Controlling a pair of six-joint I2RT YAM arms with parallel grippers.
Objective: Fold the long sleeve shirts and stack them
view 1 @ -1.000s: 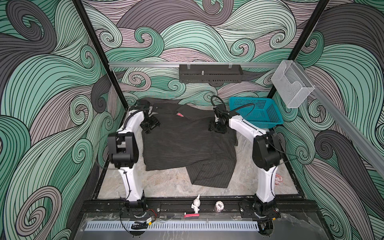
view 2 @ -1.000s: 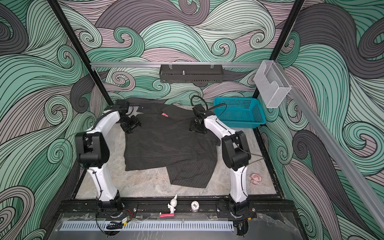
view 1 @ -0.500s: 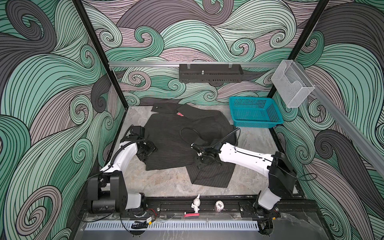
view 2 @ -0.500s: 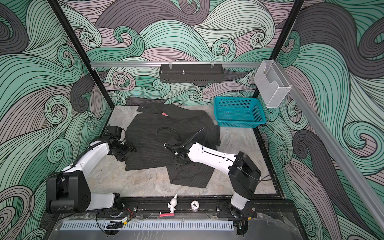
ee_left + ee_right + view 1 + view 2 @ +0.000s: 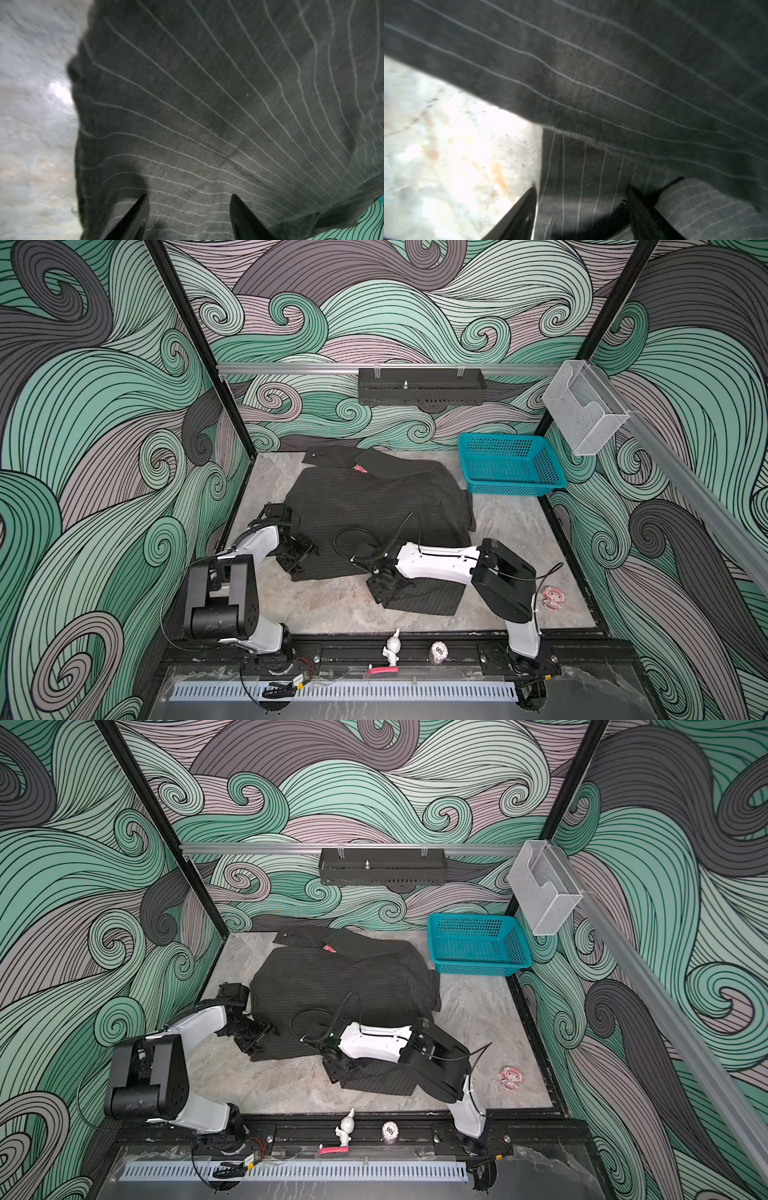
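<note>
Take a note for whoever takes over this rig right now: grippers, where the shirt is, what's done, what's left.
Left gripper: open, low over the near-left corner of the shirt, nothing pinched.
Right gripper: open, jaws astride the edge of the flap that sticks out at the shirt's near side.
Shirt: one seen, lying on the table, collar at the far side, next to the basket, not in it.
Done: shirt laid out, seemingly partly folded.
Left: fold the flap in, finish the fold, stack.
</note>
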